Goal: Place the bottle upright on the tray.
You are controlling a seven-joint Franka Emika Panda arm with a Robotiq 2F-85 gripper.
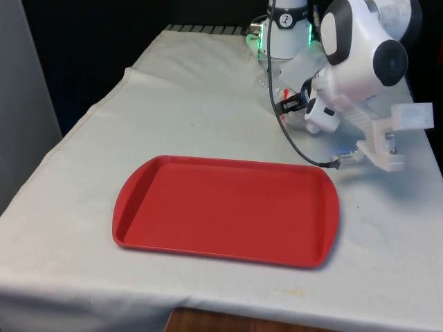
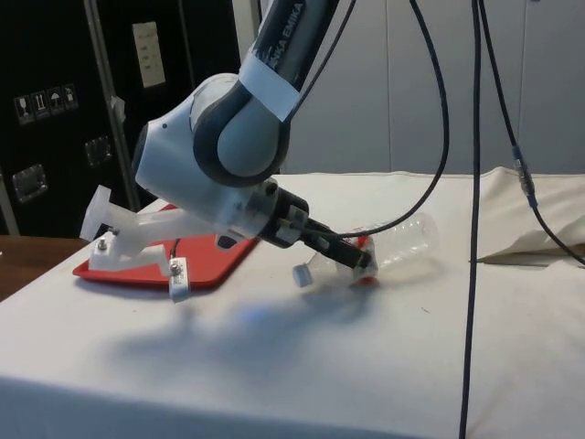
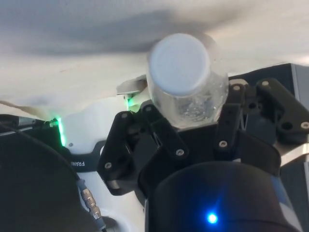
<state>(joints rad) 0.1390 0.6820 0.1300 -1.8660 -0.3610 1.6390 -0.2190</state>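
End effector is clenched on the clear bottle, which lies tilted near the tabletop, beside the red tray. Step in hand: pickup. Next likely requires lifting, righting, carrying trayward.

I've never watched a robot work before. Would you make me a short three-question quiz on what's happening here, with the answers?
1. True or false: the clear plastic bottle already stands upright on the red tray.
2. Multiple choice: what does the gripper have between its fingers? A) the tray's rim B) the bottle, near its white cap C) nothing
3. Fill in: in the side view the bottle lies on its ____ on the white cloth.

Key
1. False: it lies on the cloth, off the tray.
2. B.
3. Side.
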